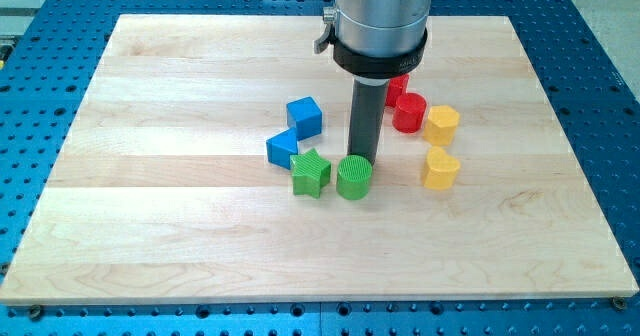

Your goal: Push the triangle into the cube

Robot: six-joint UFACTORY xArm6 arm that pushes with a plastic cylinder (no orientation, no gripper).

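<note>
Blue triangle [282, 148] touching blue cube [305, 117] near the board's [150, 196] centre, my tip [360, 158] just behind green cylinder [354, 177], no fingers, bare rod.

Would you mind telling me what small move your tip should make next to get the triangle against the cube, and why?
Probably I should slide my tip toward the view's left and bottom, around the green star, to get below-left of the blue triangle. The tip now sits just above the green cylinder, right of the triangle, while the blue cube lies up-right of it, very close. Pushing from here would drive them apart.

Bright, even light; sharp focus.
</note>
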